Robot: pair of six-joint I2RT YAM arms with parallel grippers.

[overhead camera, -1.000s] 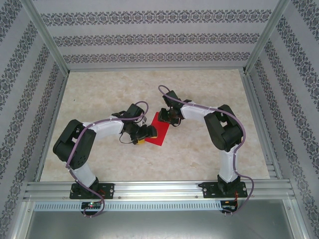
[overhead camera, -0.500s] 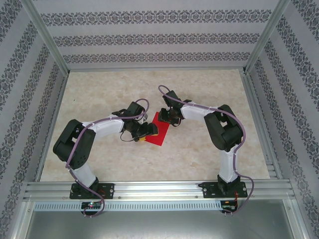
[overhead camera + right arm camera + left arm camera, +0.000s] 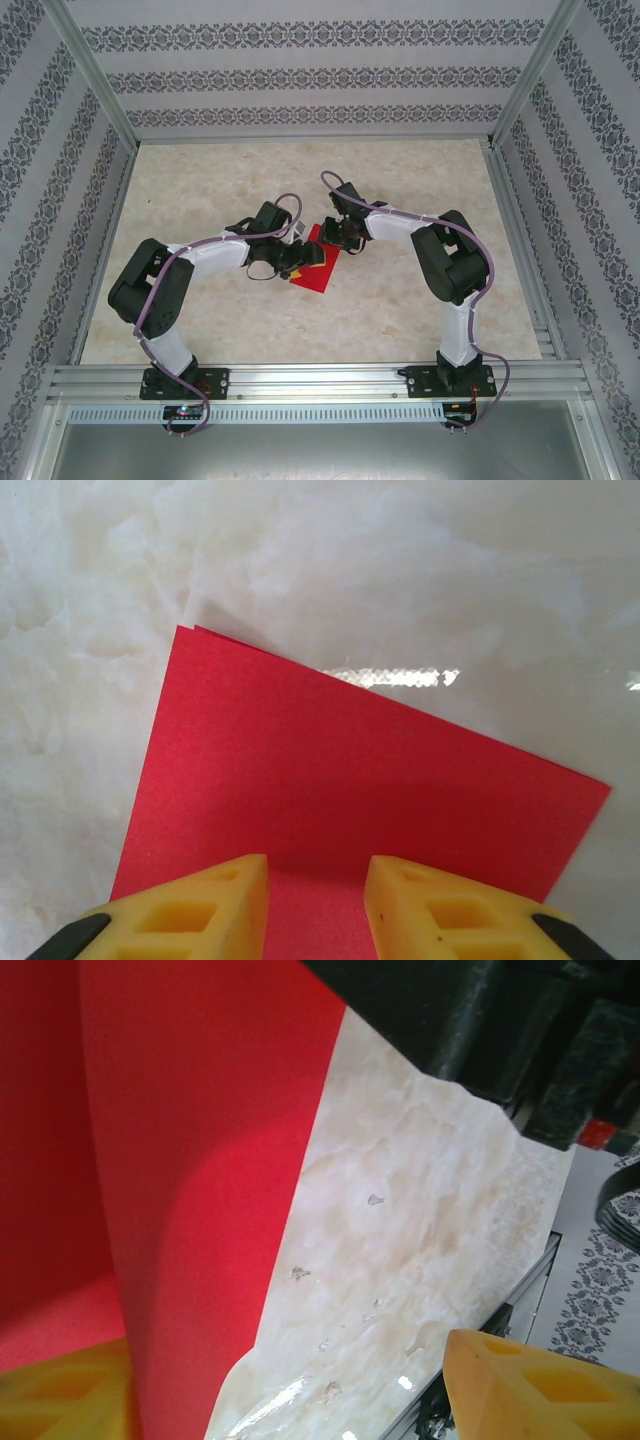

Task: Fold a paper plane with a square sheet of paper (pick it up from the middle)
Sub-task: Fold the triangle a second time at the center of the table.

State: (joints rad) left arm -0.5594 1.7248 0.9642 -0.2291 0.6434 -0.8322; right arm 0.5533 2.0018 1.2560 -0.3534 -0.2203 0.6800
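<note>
A robotics lab test cell: a marble-patterned tabletop (image 3: 200,190) boxed in by an aluminium frame (image 3: 320,380), with patterned wallpaper panels (image 3: 300,80) on three sides. A left arm (image 3: 160,290) and a right arm (image 3: 450,260) are bolted along the frame's near side.

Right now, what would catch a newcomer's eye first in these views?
The bright red paper sits at the middle of the pale marble table, the left gripper and right gripper meeting over it. In the left wrist view it rises steeply close to the camera; in the right wrist view it lies flat beneath yellow fingers.
</note>
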